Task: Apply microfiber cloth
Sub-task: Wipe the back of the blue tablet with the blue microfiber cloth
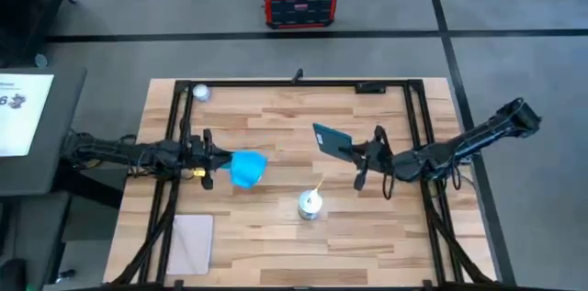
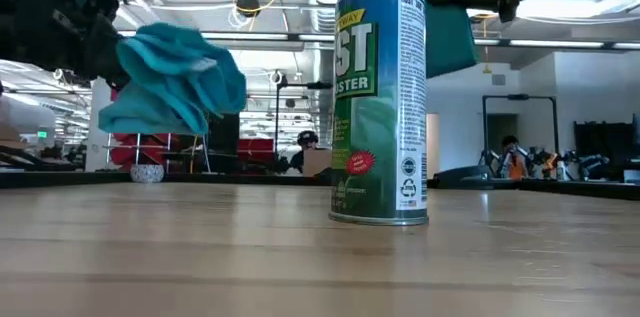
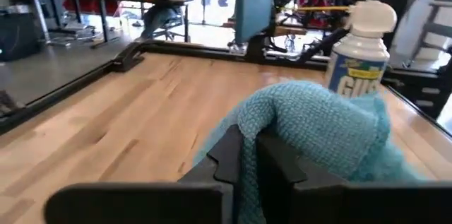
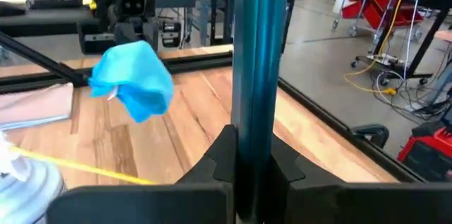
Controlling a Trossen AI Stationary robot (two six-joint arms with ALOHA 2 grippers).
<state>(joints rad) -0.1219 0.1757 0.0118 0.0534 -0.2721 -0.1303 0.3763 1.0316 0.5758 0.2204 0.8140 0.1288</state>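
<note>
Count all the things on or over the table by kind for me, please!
Blue cloth: 1
Dark tablet: 1
Spray can: 1
Pale sheet: 1
Small round thing at the far corner: 1
Total: 5

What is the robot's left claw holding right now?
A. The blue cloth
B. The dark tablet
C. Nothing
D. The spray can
A: the left claw is shut on the bunched microfiber cloth, held up off the table, while the right claw grips the dark tablet and the spray can stands alone.
</note>
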